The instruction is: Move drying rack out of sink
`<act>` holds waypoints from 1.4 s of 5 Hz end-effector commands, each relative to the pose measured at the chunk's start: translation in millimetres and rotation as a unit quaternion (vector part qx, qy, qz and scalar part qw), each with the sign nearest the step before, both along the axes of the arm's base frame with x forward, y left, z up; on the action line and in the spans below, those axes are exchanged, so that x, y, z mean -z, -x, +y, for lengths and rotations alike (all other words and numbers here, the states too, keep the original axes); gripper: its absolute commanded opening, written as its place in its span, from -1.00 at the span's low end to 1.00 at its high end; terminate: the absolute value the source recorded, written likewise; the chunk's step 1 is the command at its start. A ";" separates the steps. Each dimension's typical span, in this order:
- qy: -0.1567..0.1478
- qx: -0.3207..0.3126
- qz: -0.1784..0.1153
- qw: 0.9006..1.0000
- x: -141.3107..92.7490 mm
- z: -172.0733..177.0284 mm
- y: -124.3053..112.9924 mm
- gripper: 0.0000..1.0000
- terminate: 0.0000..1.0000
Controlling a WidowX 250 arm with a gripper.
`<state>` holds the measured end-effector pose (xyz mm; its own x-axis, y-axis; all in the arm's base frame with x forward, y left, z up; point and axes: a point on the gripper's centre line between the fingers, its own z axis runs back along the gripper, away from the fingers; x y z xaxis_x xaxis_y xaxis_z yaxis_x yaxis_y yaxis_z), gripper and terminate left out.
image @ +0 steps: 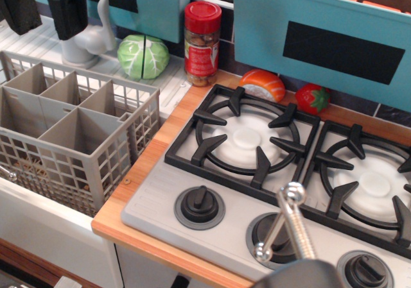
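Now we see the grey drying rack [67, 137] sitting in the white sink [168, 86] at the left of the frame. Our black end effector [45, 6] hangs at the upper left; we cannot tell its opening.

above drying rack [67, 131]: open | behind: faucet [90, 41], cabbage [143, 56]

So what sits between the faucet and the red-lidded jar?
A green cabbage, between faucet and jar, seen in the single camera view.
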<state>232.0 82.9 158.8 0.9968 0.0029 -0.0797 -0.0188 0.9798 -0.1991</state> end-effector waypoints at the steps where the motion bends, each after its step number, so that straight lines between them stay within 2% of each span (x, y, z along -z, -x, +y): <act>1: 0.000 0.000 0.000 1.000 0.0 0.0 0.0 1.00 -1.00; 2: -0.023 0.005 -0.014 1.000 35.4 6.5 8.4 1.00 -1.00; 4: -0.055 0.004 -0.016 0.998 84.0 18.6 5.8 1.00 -1.00; 6: -0.065 -0.001 -0.022 0.998 121.5 20.6 11.9 1.00 -1.00; 7: -0.073 -0.017 -0.022 0.997 138.8 19.0 6.1 1.00 -1.00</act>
<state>222.7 99.6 10.5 0.9974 0.0438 -0.0579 -0.0474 0.9969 -0.0624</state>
